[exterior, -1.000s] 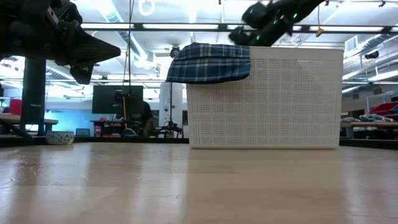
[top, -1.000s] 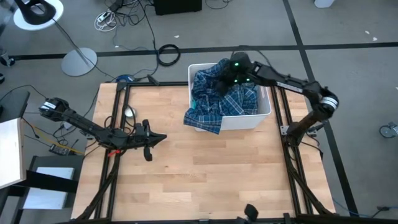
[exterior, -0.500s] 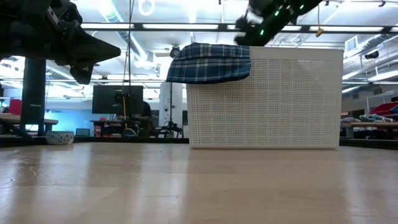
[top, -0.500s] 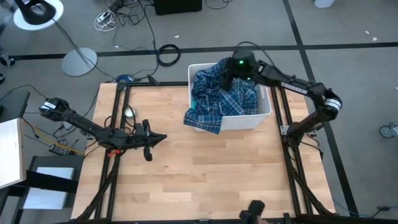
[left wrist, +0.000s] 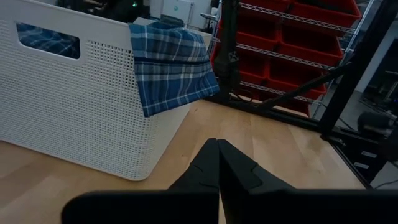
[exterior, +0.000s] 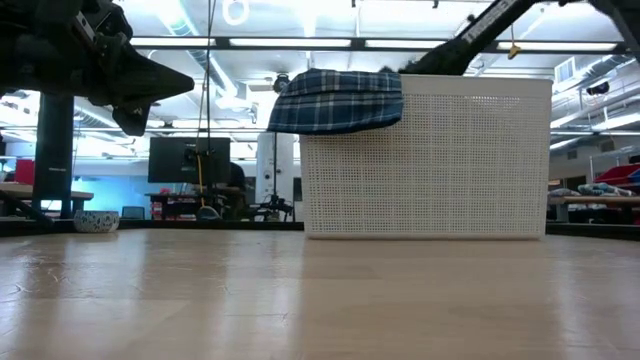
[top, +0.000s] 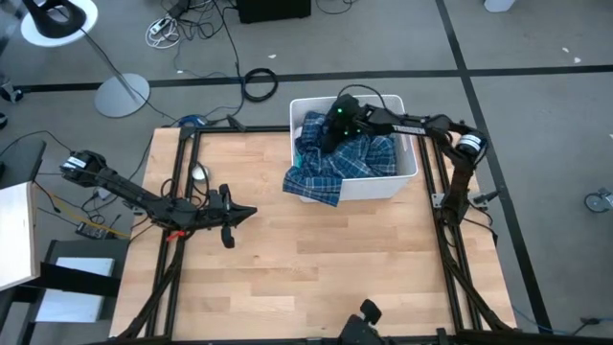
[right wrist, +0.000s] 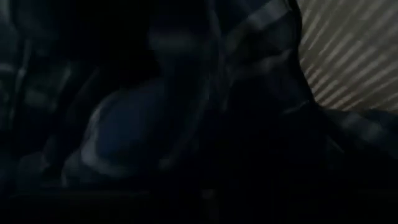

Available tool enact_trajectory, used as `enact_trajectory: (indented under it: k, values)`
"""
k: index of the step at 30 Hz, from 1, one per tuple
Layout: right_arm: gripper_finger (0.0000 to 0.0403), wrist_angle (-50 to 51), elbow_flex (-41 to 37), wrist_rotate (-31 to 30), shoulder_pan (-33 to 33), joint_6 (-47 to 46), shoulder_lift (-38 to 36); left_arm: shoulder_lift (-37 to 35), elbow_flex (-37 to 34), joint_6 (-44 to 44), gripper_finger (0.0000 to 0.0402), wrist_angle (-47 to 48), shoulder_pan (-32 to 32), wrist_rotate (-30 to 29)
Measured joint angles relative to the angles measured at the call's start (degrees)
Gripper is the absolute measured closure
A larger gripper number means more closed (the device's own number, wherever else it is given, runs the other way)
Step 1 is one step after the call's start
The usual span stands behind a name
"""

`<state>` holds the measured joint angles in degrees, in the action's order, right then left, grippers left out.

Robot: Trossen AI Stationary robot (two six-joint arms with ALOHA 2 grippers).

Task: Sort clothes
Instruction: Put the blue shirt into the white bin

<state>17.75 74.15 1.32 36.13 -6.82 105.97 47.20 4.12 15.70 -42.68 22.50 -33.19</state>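
Wooden table, white bin at 12 o'clock. Clothes heaped inside, one plaid shirt overhanging. Right gripper buried there, grip unclear. Left gripper closed, idle. Risk: snagging several garments together.

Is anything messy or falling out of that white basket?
Yes. A blue plaid shirt hangs over the white bin's rim on the left arm's side, drooping outside toward the table instead of lying inside with the other clothes.
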Motion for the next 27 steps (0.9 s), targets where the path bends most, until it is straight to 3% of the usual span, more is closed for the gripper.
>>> enact_trajectory:
  k: [7, 20, 27]
  values:
    - [0.0289, 0.1, 0.0, 6.0, 1.3, -3.4, 0.6, 0.0, 0.0, 0.0, 0.0400, 0.0, 0.0, 0.0]
    - [0.0289, 0.2, -0.1, 6.0, 1.0, 1.1, -16.9, 0.0, 0.0, 0.0, 0.0400, -0.2, 0.0, 0.3]
    - [0.0289, 0.4, -0.1, 6.7, -3.1, 4.0, -20.2, 0.0, 0.0, 0.0, 0.0400, -0.2, 0.0, 0.4]
